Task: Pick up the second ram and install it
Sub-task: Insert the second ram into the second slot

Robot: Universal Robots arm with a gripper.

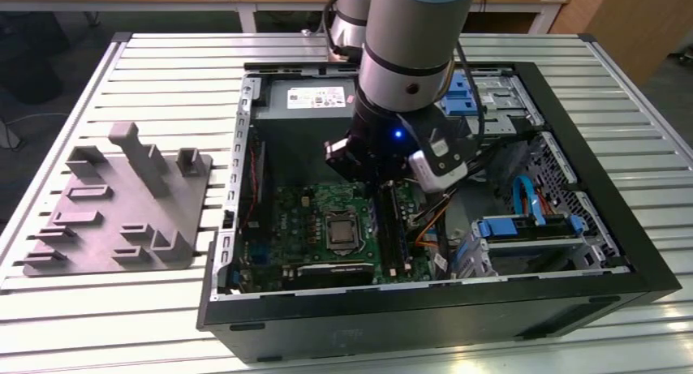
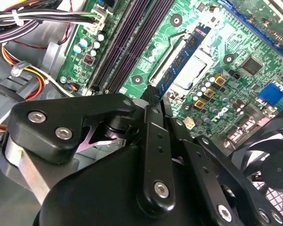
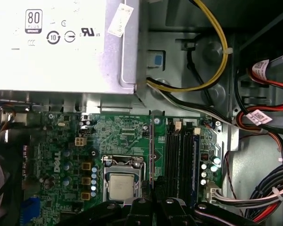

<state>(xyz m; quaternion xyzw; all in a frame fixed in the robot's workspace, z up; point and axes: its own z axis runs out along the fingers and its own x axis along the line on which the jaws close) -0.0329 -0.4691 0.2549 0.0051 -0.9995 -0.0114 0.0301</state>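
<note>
My gripper (image 1: 379, 182) hangs inside the open computer case, low over the green motherboard (image 1: 314, 220). Its black fingers (image 2: 152, 108) are shut on the second ram (image 2: 191, 52), a thin dark-blue stick with black chips. In the first wrist view the ram (image 3: 152, 150) shows edge-on, running out from the gripper (image 3: 153, 201) between the processor socket (image 3: 122, 184) and the dark memory slots (image 3: 178, 160). It lies parallel to the slots and just to one side of them. The outermost slot carries a blue-edged stick (image 3: 195, 155).
The grey power supply (image 3: 61, 47) sits at the far end of the case, with yellow and black cables (image 3: 217, 52) beside it. Blue drive bays (image 1: 531, 228) fill the exterior view's right. A grey stepped fixture (image 1: 119, 204) stands on the slatted table outside the case. A black fan (image 2: 273, 155) is close by.
</note>
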